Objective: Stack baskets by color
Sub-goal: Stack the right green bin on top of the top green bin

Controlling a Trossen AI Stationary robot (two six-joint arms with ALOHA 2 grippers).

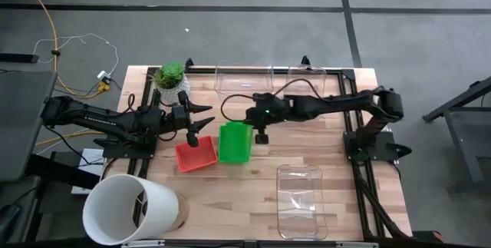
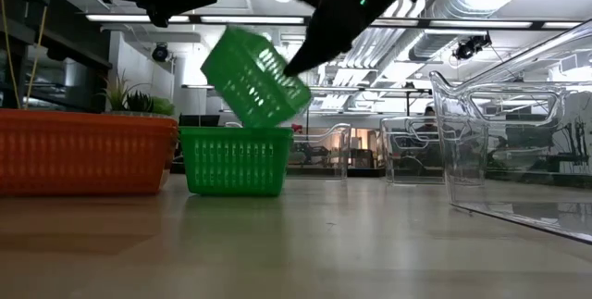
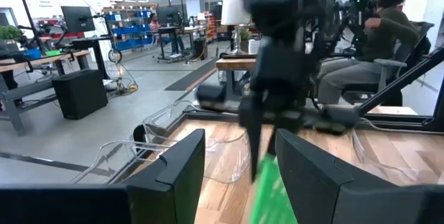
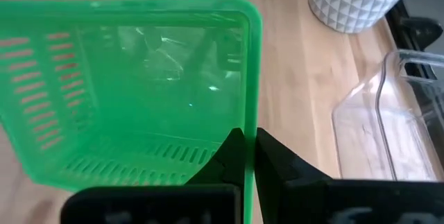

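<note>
I find the right gripper [image 4: 244, 156] clenched on the rim of a bright green perforated plastic basket [image 2: 256, 75], its two dark fingers pinching the thin side wall. In the low view that basket hangs tilted in the air, directly above a second green perforated basket [image 2: 236, 160] that sits upright on the wooden table [image 1: 307, 148]. Whether the lower corner of the lifted basket touches the rim of the one below, I cannot tell. From above, the two green baskets overlap as one shape at the table's middle.

The left gripper [image 1: 201, 126] hovers over the red perforated plastic basket [image 1: 196, 155], which rests on the table just beside the green pair. Its fingers [image 3: 182, 175] stand apart and grasp nothing.

Large clear plastic tubs are on the table as well: one [image 1: 300, 200] near the front edge on the right arm's side, two more [image 1: 244, 81] along the far edge. A small green plant in a white pot [image 1: 170, 80] stands at the far edge on the left arm's side. A lamp with a big white cylindrical shade stands upright at the front corner.
</note>
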